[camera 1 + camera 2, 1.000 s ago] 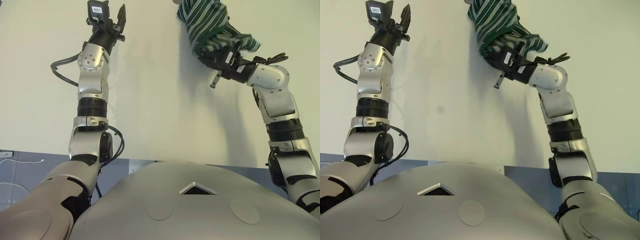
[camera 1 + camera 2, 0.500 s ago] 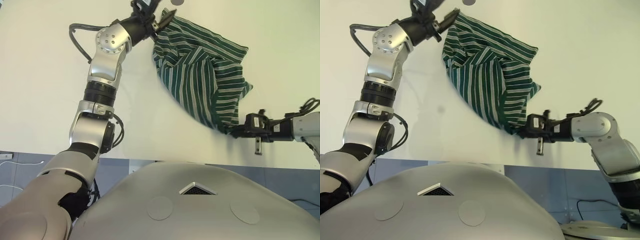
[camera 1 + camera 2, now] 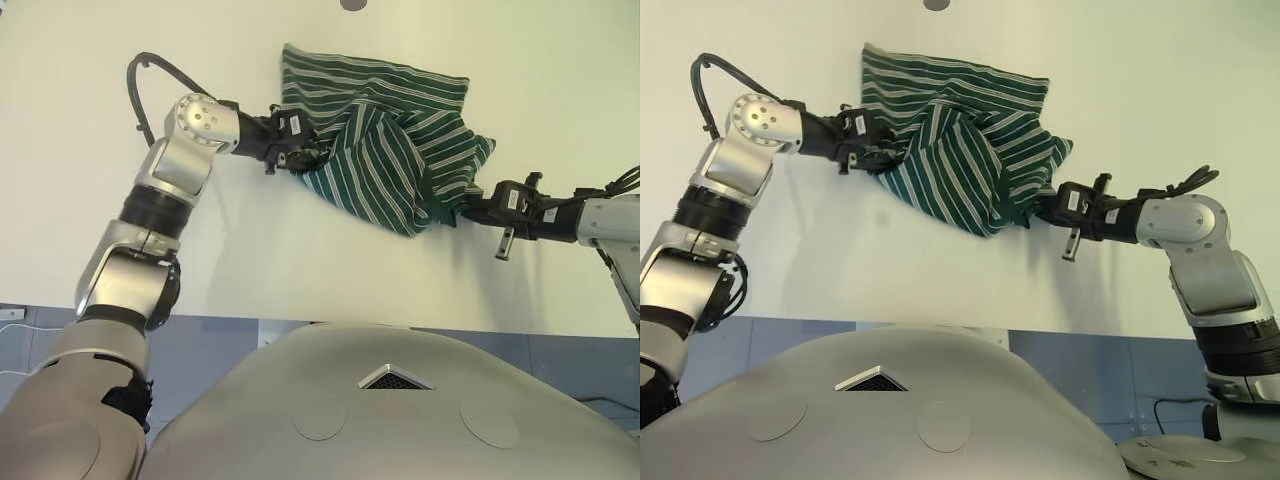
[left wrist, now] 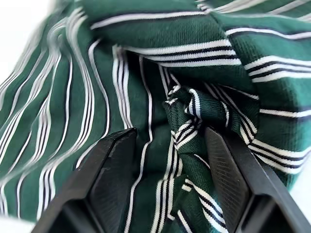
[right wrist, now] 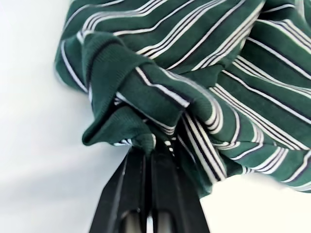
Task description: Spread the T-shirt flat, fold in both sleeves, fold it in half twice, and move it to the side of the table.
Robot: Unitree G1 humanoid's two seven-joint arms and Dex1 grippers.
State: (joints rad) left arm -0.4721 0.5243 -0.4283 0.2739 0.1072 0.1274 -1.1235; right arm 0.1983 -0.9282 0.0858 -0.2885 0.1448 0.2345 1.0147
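The green T-shirt [image 3: 385,130] with white stripes lies crumpled in a heap on the white table [image 3: 300,250], towards its far middle. My left gripper [image 3: 303,158] is at the heap's left edge. In the left wrist view its fingers [image 4: 116,170] stand apart, open, with a ridge of cloth [image 4: 189,121] loosely between them. My right gripper [image 3: 468,208] is at the heap's near right corner. It is shut on a bunched fold of the T-shirt [image 5: 131,97], its fingers [image 5: 141,194] pressed together.
The table's near edge [image 3: 250,315] runs across in front of me, with grey floor and white cables [image 3: 40,325] below it at the left. A dark round mark [image 3: 352,4] sits at the table's far edge. Bare tabletop lies left, right and in front of the heap.
My left gripper has come down from the shirt's far top corner to its left edge. The shirt has dropped into a tighter heap. My right gripper has moved slightly farther away, still holding.
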